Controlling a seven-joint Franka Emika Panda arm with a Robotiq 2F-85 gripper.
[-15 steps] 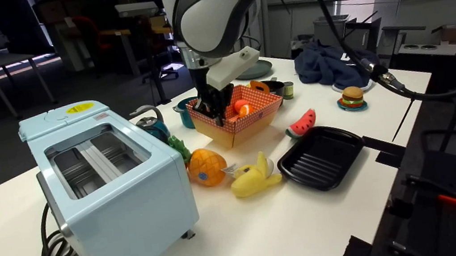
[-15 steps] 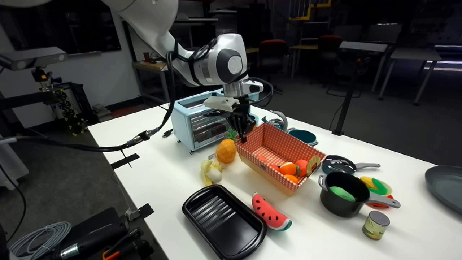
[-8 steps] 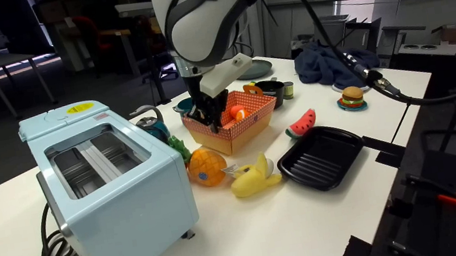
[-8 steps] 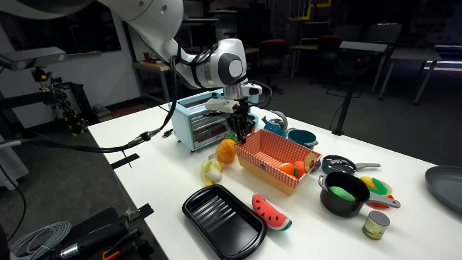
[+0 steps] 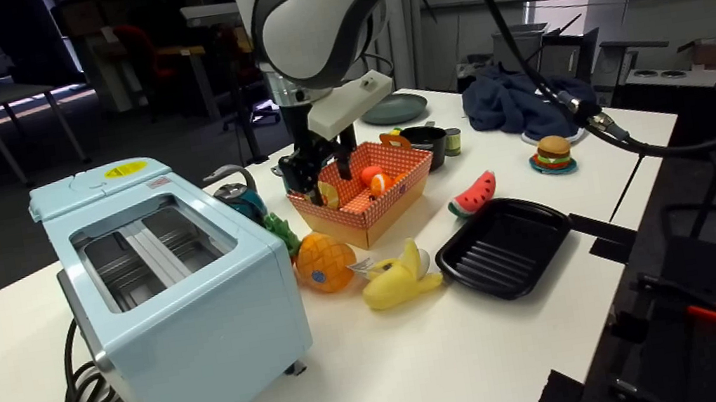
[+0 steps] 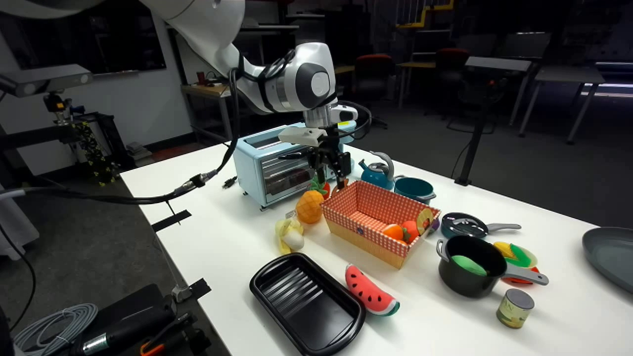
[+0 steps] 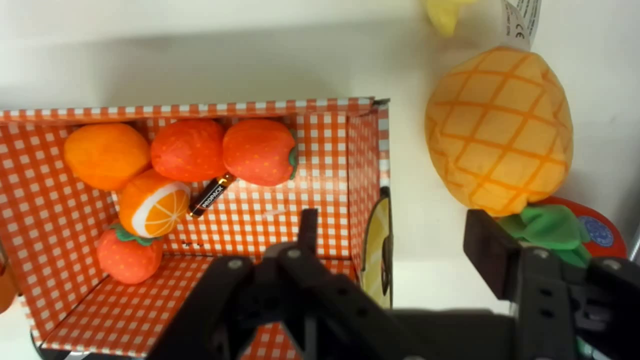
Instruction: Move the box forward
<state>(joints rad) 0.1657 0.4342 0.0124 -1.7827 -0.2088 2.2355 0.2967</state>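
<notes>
The box (image 5: pixel 395 209), orange outside with a red-and-white checked lining, rests flat on the white table, and both exterior views show it. Several toy fruits, mainly oranges and strawberries, and a small battery lie inside, seen in the wrist view past the checked rim (image 7: pixel 240 108). My gripper (image 7: pixel 392 235) is open over the box's end wall, on the side nearer the toaster. One finger (image 7: pixel 308 227) is above the inside and the other is outside. Between them stands the pineapple-slice tab (image 7: pixel 376 250), touched by neither. In an exterior view the gripper (image 6: pixel 330 183) hovers at that end's rim.
A toy pineapple (image 5: pixel 325 263) sits close by the box's end, with the light blue toaster (image 5: pixel 208 337) beyond it. Around the box are a peeled banana (image 5: pixel 400 280), a watermelon slice (image 6: pixel 371 291), a black grill pan (image 6: pixel 309 301), a dark pot (image 6: pixel 470 267) and a teal pot (image 6: pixel 414 189).
The gripper has opened, let go of the box's end wall and risen slightly. Before that, the box's raised end came down to the table and shifted a little toward the toaster.
</notes>
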